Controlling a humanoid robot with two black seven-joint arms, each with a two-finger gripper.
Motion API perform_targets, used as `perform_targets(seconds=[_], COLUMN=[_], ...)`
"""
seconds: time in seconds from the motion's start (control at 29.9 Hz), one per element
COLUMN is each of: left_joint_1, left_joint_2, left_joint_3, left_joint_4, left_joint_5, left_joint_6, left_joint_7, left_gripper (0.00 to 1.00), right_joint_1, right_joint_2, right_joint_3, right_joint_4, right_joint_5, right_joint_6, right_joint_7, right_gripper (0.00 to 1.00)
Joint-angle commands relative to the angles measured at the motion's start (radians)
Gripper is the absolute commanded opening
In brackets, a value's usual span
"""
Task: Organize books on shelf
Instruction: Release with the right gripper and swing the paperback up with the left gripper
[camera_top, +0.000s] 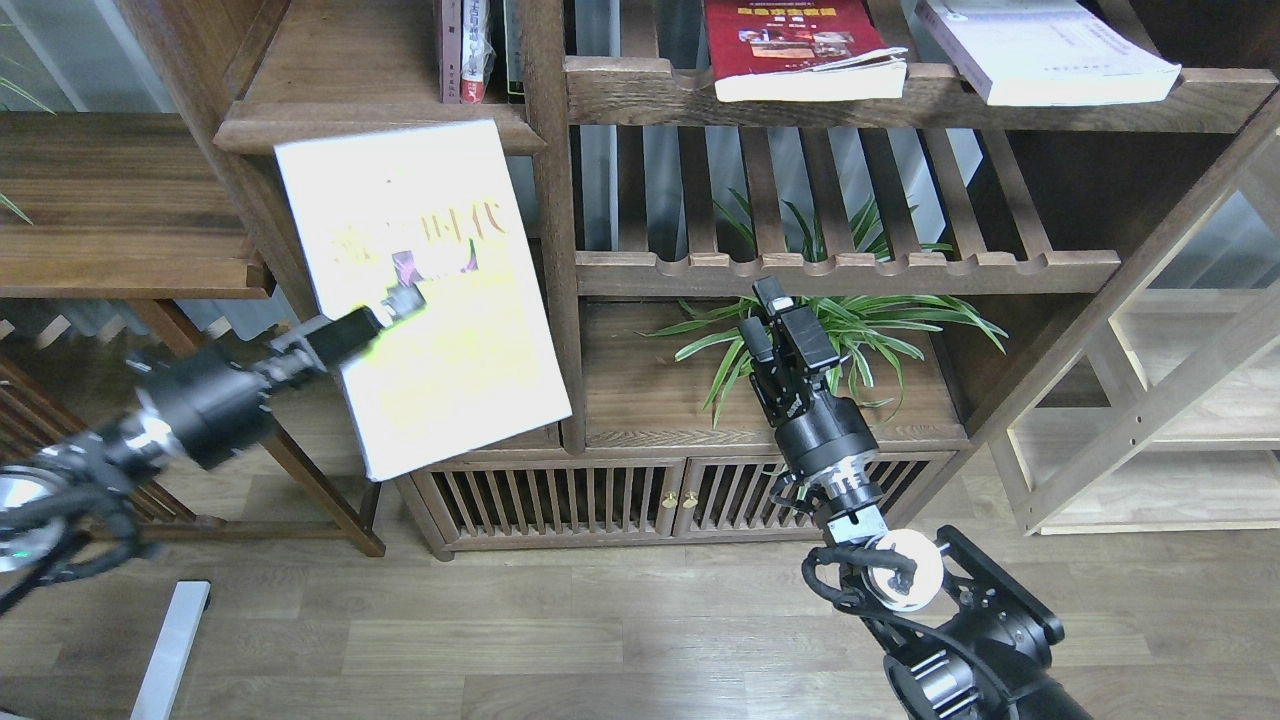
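Note:
My left gripper (395, 302) is shut on the yellow-green book (425, 300), holding it up in front of the bookcase's left bay, cover toward me and motion-blurred. Its top edge reaches the moulded front of the dark-brown shelf (370, 125). The red book (795, 45) and the white book (1040, 45) lie flat on the upper slatted rack at the right. My right gripper (765, 320) is empty and open, in front of the plant, apart from the book.
A few upright books (470, 50) stand at the right end of the shelf. A potted plant (820, 330) sits on the low cabinet top under the slatted rack (850, 270). A vertical post (555, 250) divides the bays. A side table (120, 220) stands at the left.

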Motion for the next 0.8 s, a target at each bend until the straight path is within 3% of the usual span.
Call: perform_targets(seconds=[0.0,0.17,0.4,0.77], left_joint_1=[0.049,0.055,0.075,0.089], left_joint_2=[0.041,0.081,0.083,0.078], left_joint_3=[-0.181,-0.342,-0.568,-0.617], left_joint_4=[-0.09,-0.157,-0.16,-0.115], left_joint_5=[0.037,0.109,0.164,0.224], left_joint_6=[0.0,0.0,0.0,0.0], left_joint_7=[0.015,0.014,0.015,0.015], left_gripper=[0.04,0.04,0.03,0.01], right_joint_1=[0.009,0.029,0.038,0.096], right_joint_2=[-0.004,-0.001,0.001,-0.007], right_joint_3=[-0.007,-0.012,-0.032,-0.061], right_joint_4=[-0.011,-0.031,-0.035,-0.051], right_joint_5=[-0.003,-0.003,-0.008,-0.018], right_joint_6=[0.0,0.0,0.0,0.0], right_joint_7=[0.0,0.0,0.0,-0.002], right_gripper=[0.81,0.81,0.81,0.81])
